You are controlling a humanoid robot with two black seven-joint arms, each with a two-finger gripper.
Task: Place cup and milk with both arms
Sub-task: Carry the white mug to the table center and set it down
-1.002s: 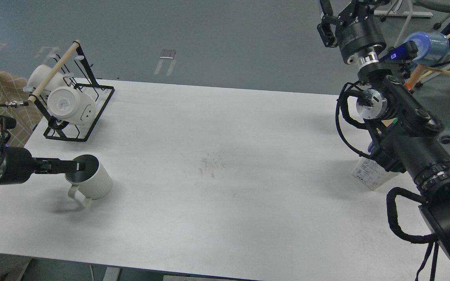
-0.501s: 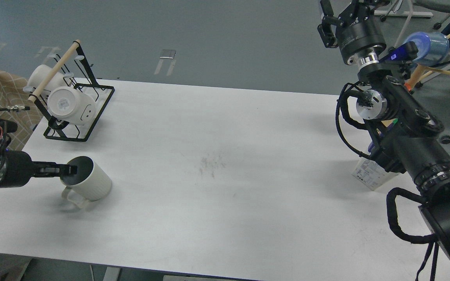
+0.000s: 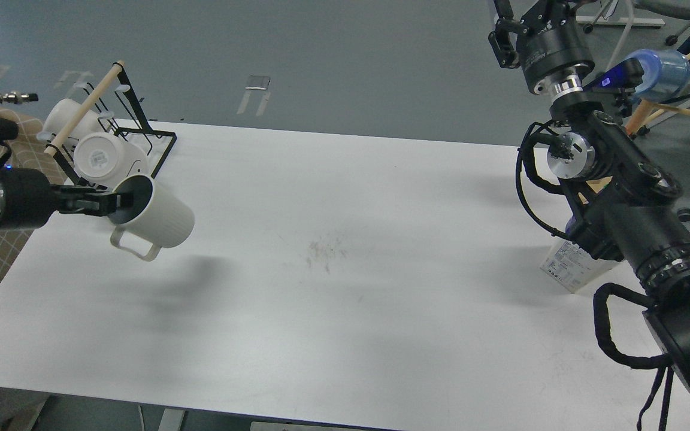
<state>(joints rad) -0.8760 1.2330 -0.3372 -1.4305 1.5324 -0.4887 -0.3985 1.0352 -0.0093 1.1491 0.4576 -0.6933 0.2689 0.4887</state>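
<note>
So the left gripper (image 3: 118, 202) has its fingers pinched on the rim of the white ribbed mug with the dark inside (image 3: 154, 216), tilted, off the white table (image 3: 345, 287), handle hanging below the fingers. Right gripper (image 3: 510, 27) sits far from the mostly hidden white milk carton (image 3: 568, 267); can't tell its fingers.

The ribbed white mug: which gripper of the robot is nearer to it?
Left. The left gripper grips the mug by its rim, lifted off the table. The right gripper is far across, beyond the table's far right corner.
</note>
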